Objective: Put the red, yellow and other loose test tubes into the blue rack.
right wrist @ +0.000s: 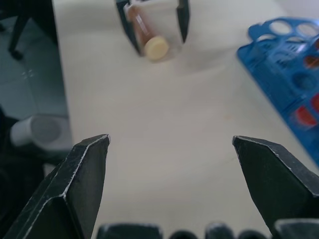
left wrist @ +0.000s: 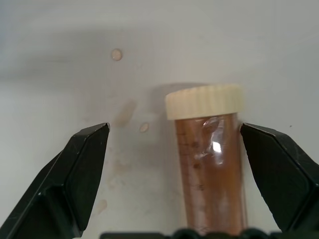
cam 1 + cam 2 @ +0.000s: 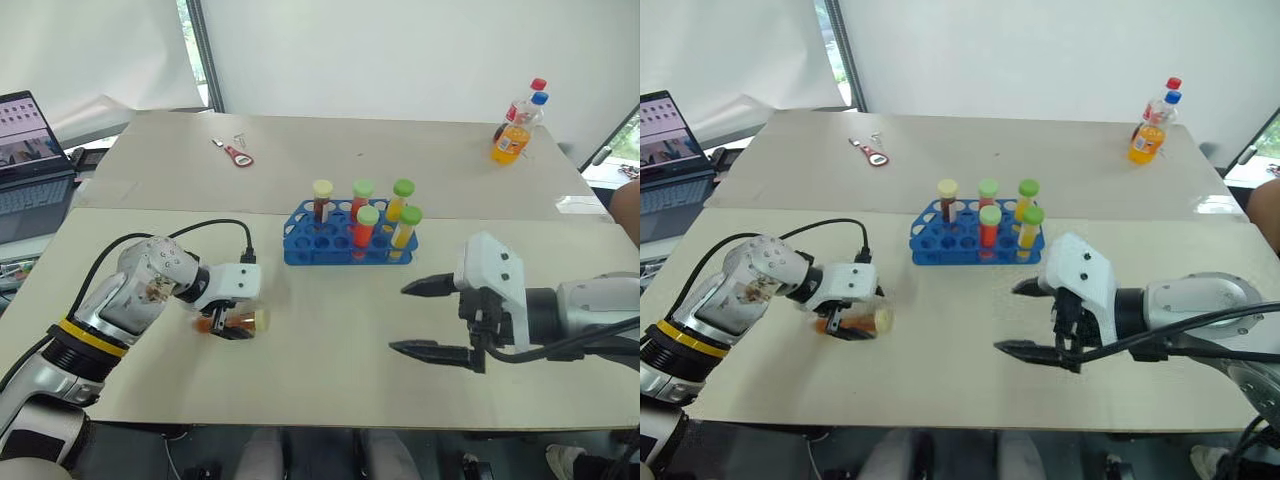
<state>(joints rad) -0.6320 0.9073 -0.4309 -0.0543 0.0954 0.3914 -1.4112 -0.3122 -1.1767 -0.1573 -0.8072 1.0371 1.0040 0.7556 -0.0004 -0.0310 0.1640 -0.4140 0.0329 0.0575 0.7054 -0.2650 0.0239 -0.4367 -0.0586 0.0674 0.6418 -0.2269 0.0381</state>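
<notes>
Blue rack (image 3: pixel 345 243) holds five tubes (one loose tube (image 2: pixel 212 164) outside).

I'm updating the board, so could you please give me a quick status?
Left gripper open around loose tube lying on table. Right gripper open, empty. Five tubes in blue rack. Path clear.

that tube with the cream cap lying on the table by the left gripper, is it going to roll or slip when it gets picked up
The tube lies on its side on the table between the left gripper's open fingers, so a nudge would probably roll it. Its clear wall looks smooth, so it may slip. The ridged cap should grip better.
</notes>
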